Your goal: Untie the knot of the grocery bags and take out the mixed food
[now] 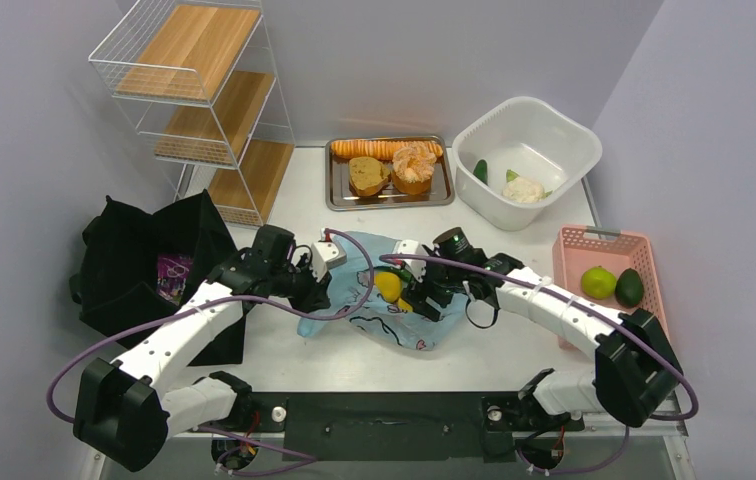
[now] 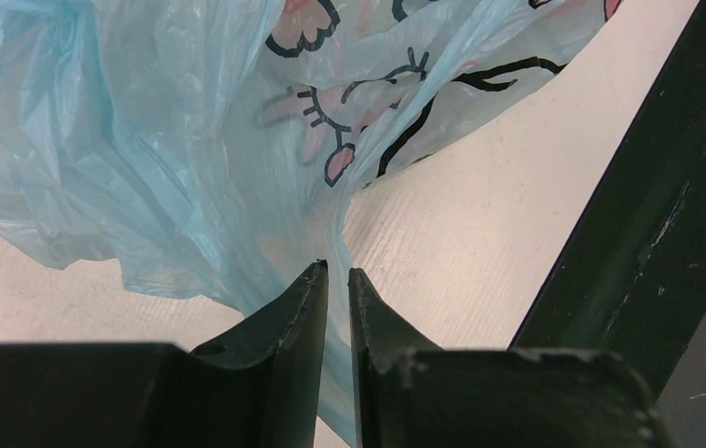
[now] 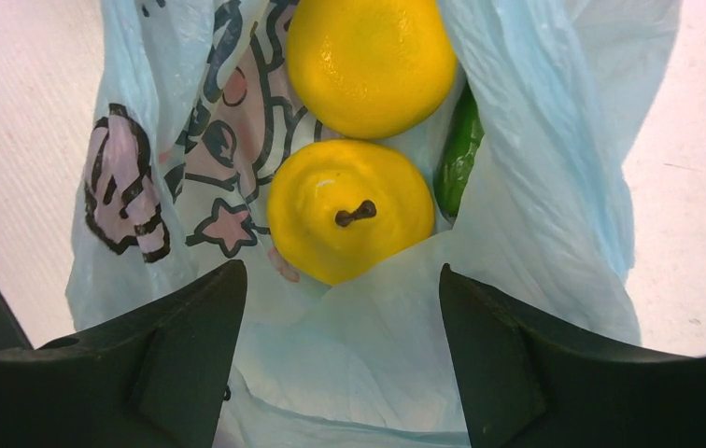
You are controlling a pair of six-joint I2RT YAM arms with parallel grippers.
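The pale blue plastic bag (image 1: 409, 325) with pink cartoon print lies on the table between both arms. Its mouth gapes open, and the knot is not visible. My left gripper (image 1: 326, 290) is shut on a fold of the bag's film (image 2: 172, 140), which is pinched between its tips (image 2: 337, 273). My right gripper (image 3: 340, 269) stands open just over the bag's mouth (image 3: 536, 140). Two yellow lemons (image 3: 368, 61) (image 3: 349, 210) and a green item (image 3: 461, 149) lie inside. Both lemons show from above. The black tote (image 1: 129, 260) sits at the left, with a purple packet (image 1: 172, 272) inside.
A steel tray (image 1: 334, 190) with bread stands at the back. A white basin (image 1: 574, 140) holds cauliflower (image 1: 524, 188). A pink basket (image 1: 574, 245) at the right holds a green fruit (image 1: 599, 282) and an avocado (image 1: 630, 287). A wire shelf (image 1: 194, 100) stands at the back left.
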